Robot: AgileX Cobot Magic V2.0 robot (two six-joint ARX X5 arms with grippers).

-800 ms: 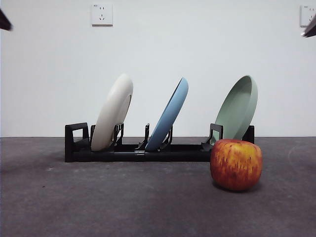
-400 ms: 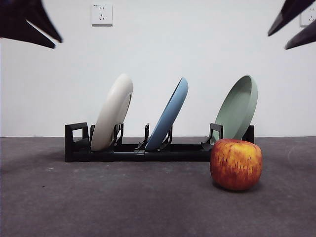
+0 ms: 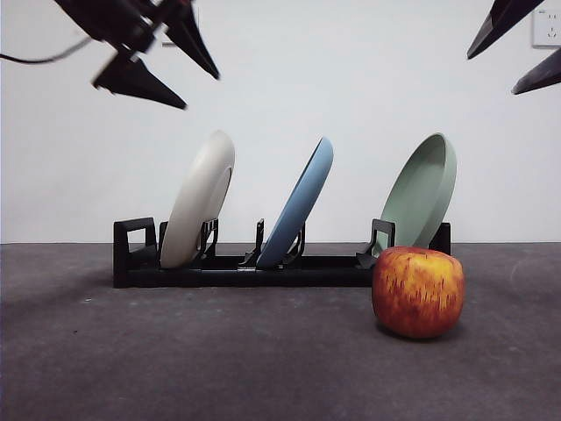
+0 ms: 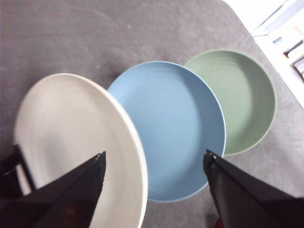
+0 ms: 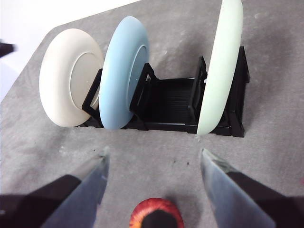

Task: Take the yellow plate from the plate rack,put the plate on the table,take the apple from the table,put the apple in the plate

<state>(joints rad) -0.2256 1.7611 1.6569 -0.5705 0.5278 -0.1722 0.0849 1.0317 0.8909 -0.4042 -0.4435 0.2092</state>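
The yellow plate (image 3: 200, 198) (image 4: 71, 142) (image 5: 69, 90) is cream-coloured and leans in the left slot of the black plate rack (image 3: 237, 267) (image 5: 171, 102). My left gripper (image 3: 191, 84) (image 4: 154, 154) hovers open above that plate's upper rim, not touching it. The apple (image 3: 418, 291) (image 5: 156, 213), red over yellow, sits on the table (image 3: 219, 360) in front of the rack's right end. My right gripper (image 3: 495, 72) (image 5: 154, 152) hangs open high above the apple, with nothing between its fingers.
A light blue plate (image 3: 298, 203) (image 4: 175, 128) (image 5: 124, 71) leans in the rack's middle slot and a pale green plate (image 3: 421, 193) (image 4: 237, 95) (image 5: 221, 61) in the right slot. A white wall with power sockets stands behind the table.
The left gripper has come rightward from the top left corner to above the cream plate. The right gripper has entered at the top right. Plates and apple have not moved.
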